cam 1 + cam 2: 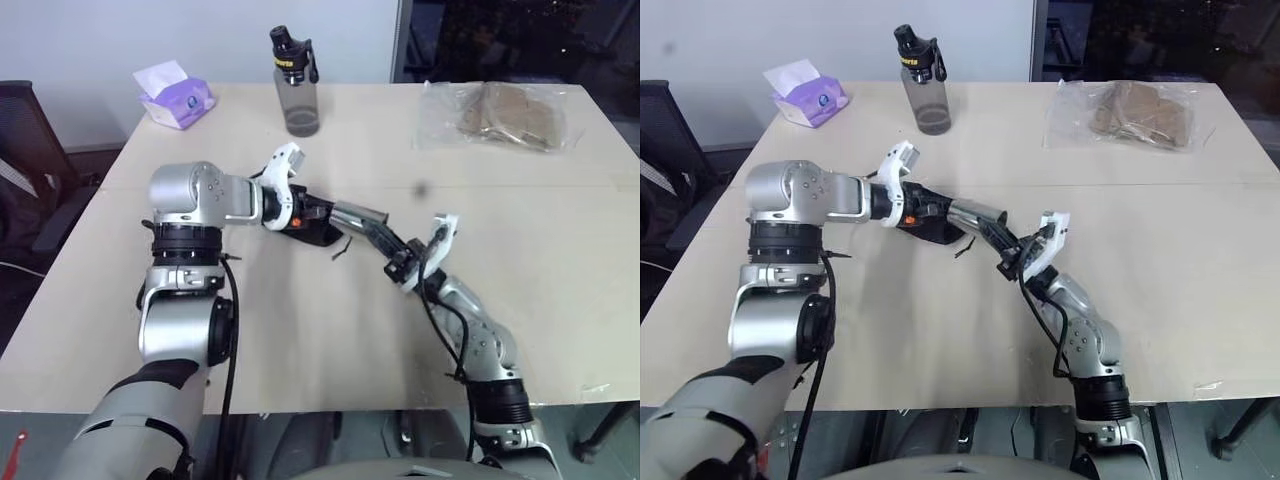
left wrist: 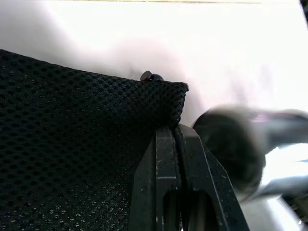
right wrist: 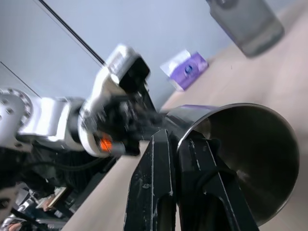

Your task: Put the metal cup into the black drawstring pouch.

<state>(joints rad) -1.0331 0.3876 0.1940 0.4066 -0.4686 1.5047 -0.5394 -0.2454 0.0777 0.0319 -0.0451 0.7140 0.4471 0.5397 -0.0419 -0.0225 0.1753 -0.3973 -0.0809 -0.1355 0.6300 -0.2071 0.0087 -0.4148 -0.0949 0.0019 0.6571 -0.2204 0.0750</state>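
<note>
Right fingers (image 3: 175, 144) are pinched tight on the rim of the shiny silver steel cup (image 3: 250, 154), one finger inside the mouth and one outside, holding it up off the pale beige worktop (image 1: 330, 340). From the head cameras, the cup (image 1: 362, 222) is tipped on its side and stretches away from those fingers, base first, toward the left fingers. The base is still just outside the soft black mesh drawstring pouch (image 1: 315, 228). Left fingers (image 2: 175, 139) are clamped together on the pouch's top edge, at the corner nearest the cup, and the pouch (image 2: 72, 154) hangs from them, with a small dark cord stopper (image 2: 149, 76) peeking over that edge. A thin dark cord (image 1: 342, 248) trails from the pouch just below the cup. Well beyond both sets of fingers, a smoky-grey water bottle with a black cap (image 1: 296, 85) stands upright. A purple tissue pack (image 1: 177, 97) sits beyond the left fingers, and a clear plastic bag holding something brown (image 1: 500, 115) lies beyond the right fingers.
</note>
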